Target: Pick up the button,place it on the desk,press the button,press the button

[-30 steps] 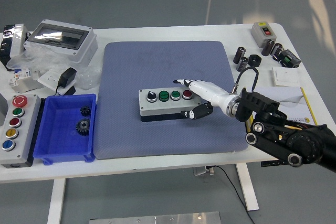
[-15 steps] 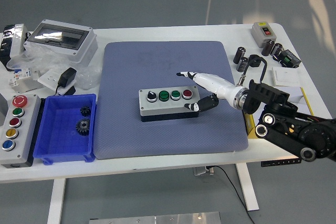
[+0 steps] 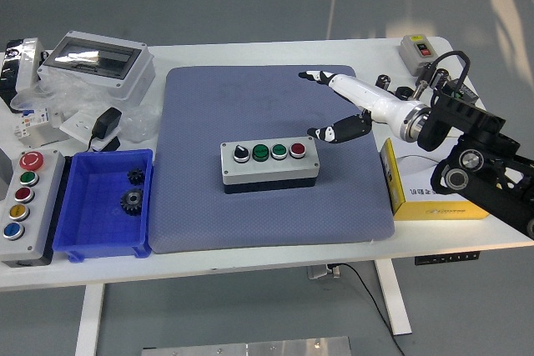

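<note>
A second press could land on the wrong cap, since the four sit close together on the button box (image 3: 269,166), which rests mid-mat on the blue mat (image 3: 209,106). Beyond it, toward the table's far right corner, the right hand (image 3: 344,107) hovers spread and empty, apart from the box.

Robotics lab/workshop: white bench (image 3: 250,264), control boxes (image 3: 31,195), gears bin (image 3: 107,203), grey concrete floor.

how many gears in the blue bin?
2. Both black gears sit in the blue bin left of the mat: the smaller gear toward the bin's far side, the larger gear just nearer the table's front edge. None appear hidden.
</note>
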Motion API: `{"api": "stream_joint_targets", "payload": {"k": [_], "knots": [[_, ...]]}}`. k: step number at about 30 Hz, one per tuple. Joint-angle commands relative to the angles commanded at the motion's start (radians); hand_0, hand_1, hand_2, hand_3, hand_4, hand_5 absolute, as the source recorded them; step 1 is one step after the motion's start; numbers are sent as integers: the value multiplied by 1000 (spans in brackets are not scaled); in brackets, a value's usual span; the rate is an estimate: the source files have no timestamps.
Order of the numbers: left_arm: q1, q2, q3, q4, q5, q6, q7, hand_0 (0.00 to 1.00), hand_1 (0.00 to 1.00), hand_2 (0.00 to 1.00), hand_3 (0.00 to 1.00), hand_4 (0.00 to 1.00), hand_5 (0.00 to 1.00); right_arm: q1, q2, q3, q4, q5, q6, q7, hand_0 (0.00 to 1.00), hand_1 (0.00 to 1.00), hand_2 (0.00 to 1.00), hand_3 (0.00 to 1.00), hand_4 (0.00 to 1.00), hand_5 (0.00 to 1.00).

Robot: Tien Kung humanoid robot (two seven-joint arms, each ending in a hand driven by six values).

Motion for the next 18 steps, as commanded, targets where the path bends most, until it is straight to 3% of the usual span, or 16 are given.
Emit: {"api": "stream_joint_targets", "payload": {"k": [1, 2, 7, 8, 13, 14, 18], "knots": [[0, 0, 0, 0, 0, 0, 0, 610, 583, 547, 601, 588, 257, 3, 1, -5, 1, 0, 2, -5, 998, 998, 998, 998, 769, 141], [0, 0, 0, 0, 0, 0, 0, 610, 583, 547, 601, 583, 254, 6, 1, -10, 2, -1, 5, -11, 873, 907, 924, 985, 605, 188], [1, 0, 1, 0, -1, 0, 1, 610, 583, 547, 601, 583, 254, 24, -4, -21, 11, -15, 26, -48, 873, 907, 924, 985, 605, 188], [2, 0, 0, 0, -1, 0, 2, 610, 583, 548, 602, 579, 250, 32, -7, -23, 15, -16, 35, -61, 356, 532, 653, 854, 493, 199], [2, 2, -1, 0, 2, -1, 1, 610, 583, 548, 602, 579, 250, 66, -14, -30, 24, 0, 108, -127, 356, 532, 653, 854, 493, 199], [1, 2, -2, 0, 2, -2, 1, 609, 583, 549, 602, 580, 249, 72, -14, -32, 24, 8, 124, -140, 183, 334, 432, 775, 385, 134], [0, 2, -4, 0, 5, -3, 2, 609, 583, 549, 602, 580, 249, 87, -10, -40, 24, 27, 161, -170, 183, 334, 432, 775, 385, 134]]}}
